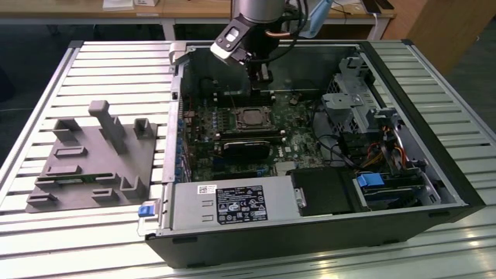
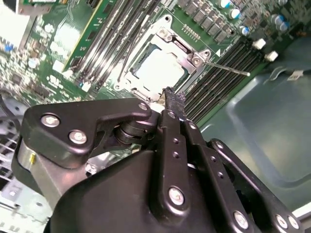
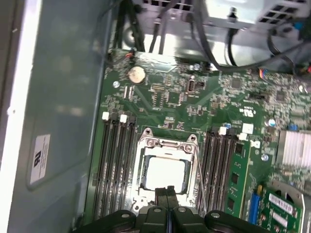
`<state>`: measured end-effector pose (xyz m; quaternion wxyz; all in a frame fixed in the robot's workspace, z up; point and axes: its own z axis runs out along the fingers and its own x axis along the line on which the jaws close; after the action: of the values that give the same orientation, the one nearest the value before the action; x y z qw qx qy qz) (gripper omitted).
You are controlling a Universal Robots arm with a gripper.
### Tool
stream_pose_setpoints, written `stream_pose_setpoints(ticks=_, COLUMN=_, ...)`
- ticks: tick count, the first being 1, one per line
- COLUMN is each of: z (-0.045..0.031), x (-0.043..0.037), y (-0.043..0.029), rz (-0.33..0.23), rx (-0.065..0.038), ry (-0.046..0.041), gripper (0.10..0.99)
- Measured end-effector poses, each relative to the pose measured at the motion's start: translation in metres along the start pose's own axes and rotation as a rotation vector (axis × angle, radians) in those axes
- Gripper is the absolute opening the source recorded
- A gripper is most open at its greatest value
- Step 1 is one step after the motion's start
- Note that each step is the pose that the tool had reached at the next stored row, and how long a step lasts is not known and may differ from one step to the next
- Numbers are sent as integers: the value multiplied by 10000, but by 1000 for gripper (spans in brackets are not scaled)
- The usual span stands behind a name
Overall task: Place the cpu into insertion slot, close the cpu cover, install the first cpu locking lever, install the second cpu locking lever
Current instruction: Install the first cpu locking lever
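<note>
The cpu point(image 3: 166, 174) lies in the insertion slot point(image 3: 144, 145) on the green board, its silver top showing through the window of the cpu cover point(image 3: 191, 160), which lies flat over it. In the exterior view the cpu point(image 1: 250, 118) sits mid-board inside the open case. My gripper point(image 1: 261, 78) hangs above the socket's far side, shut and holding nothing. In both wrist views the black tips point(image 3: 167, 190) point(image 2: 171, 97) are pressed together just off the socket's edge. A thin wire locking lever point(image 2: 227, 68) juts from a socket corner across the memory slots; another point(image 2: 127, 54) runs along the opposite side.
Memory slots point(image 3: 119, 165) flank the socket. A long black block point(image 1: 248, 145) lies just in front of it. A power supply point(image 1: 232, 203), drive cage point(image 1: 349, 99) and cables point(image 1: 341, 151) fill the case. A grey fixture point(image 1: 93, 157) rests on the slatted table at the exterior view's left.
</note>
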<state>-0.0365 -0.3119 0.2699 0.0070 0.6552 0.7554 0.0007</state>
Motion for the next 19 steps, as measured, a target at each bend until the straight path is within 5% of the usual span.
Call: stream_pose_setpoints(ticks=19, z=1, x=0, y=0, rz=-2860, rx=-28, ry=30, gripper=106)
